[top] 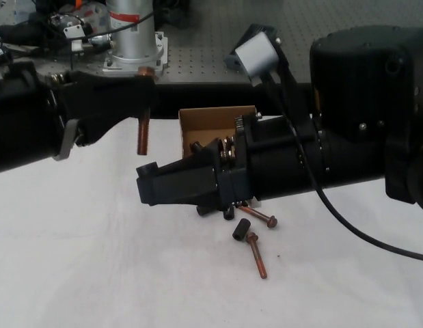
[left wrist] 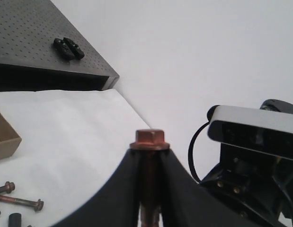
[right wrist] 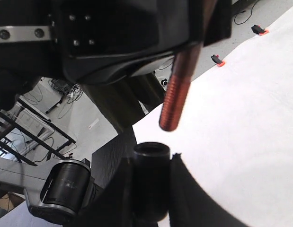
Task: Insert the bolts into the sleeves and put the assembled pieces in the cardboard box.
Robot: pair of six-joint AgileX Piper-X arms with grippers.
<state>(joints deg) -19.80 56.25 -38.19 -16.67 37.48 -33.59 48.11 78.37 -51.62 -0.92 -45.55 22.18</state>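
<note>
the white sheet [top: 95, 273] lay open toward the near edge and to the left, with free room under both arms. its far edge met the perforated bench [top: 204, 61]. the cardboard box [top: 218, 123] stood by that far edge, just behind the right arm. loose bolts [top: 257, 255] and loose sleeves [top: 239, 230] lay scattered on the sheet in front of the box, below the right arm.

the left wrist view gave the bolt's [left wrist: 149, 138] hex head standing proud above the left gripper [left wrist: 149, 158], whose fingers were clamped on the shank. the right wrist view gave the other end: the threaded tip hung just above the mouth of the sleeve [right wrist: 151, 179], apart from it and a little off its axis. the right gripper [right wrist: 152, 165] pinched that sleeve upright between its fingers.

in the high view the left arm reached in from the left with the bolt hanging upright, and the right arm lay nearly level from the right, its gripper under the bolt's tip.
</note>
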